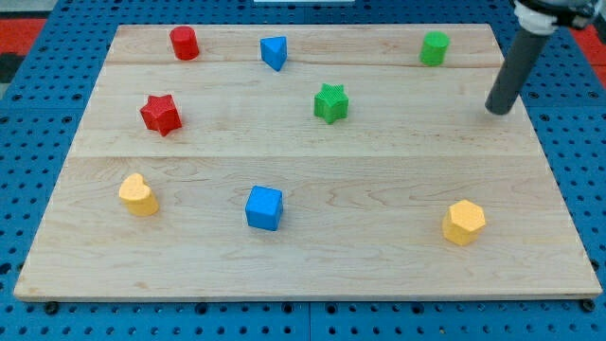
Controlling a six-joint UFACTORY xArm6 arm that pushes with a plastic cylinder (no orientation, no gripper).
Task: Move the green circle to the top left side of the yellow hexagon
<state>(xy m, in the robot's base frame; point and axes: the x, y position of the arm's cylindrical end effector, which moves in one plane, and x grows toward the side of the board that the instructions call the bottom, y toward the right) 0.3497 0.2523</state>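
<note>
Nearest me, along the wooden board's bottom edge, sit a yellow heart on the view's left, a blue cube in the middle and the yellow hexagon on the right. Farther up are a red star and a green star. My tip rests at the right, below and right of the green circle on the top row. A blue triangle and a red cylinder share that row. I have no claw, just a bare rod.

No block seemingly between green circle and yellow hexagon.
</note>
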